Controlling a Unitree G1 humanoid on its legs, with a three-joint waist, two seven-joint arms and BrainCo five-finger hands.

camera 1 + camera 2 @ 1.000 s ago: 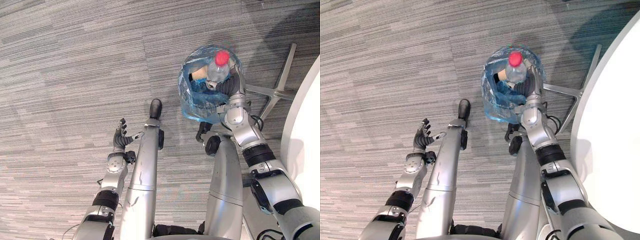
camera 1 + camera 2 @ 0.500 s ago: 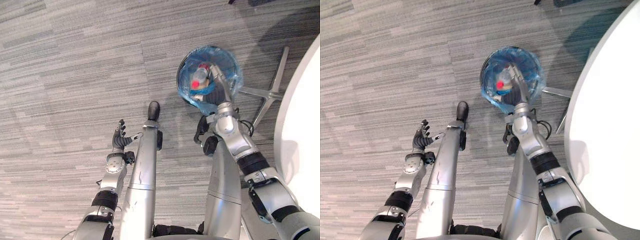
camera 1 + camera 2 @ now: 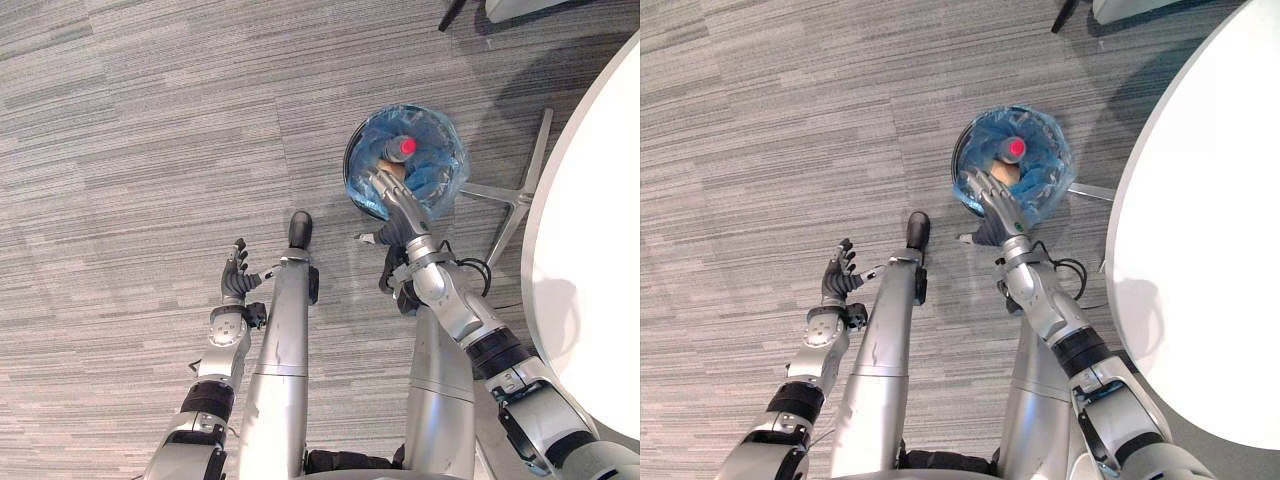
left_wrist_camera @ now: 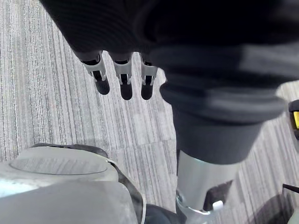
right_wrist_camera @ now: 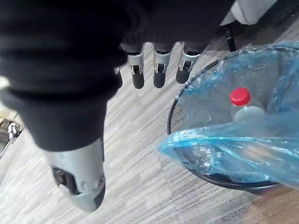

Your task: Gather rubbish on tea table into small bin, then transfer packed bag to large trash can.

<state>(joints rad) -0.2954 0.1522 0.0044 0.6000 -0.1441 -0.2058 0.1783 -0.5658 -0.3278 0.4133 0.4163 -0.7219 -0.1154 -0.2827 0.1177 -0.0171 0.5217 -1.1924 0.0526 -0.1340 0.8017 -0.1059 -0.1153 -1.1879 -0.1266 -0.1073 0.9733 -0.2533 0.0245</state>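
upper centre-right, the right hand (image 3: 392, 207) hovers, fingers straight and empty, at the near rim of the small bin (image 5: 174, 109); its blue bag (image 3: 440, 180) holds a red-capped bottle (image 5: 246, 111). the left hand (image 3: 236, 282) idles lower left, fingers relaxed. gathering looks done; next calls for gripping the bag's edge.

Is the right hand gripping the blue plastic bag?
No, the right hand holds nothing; its fingers are straight beside the blue plastic bag.
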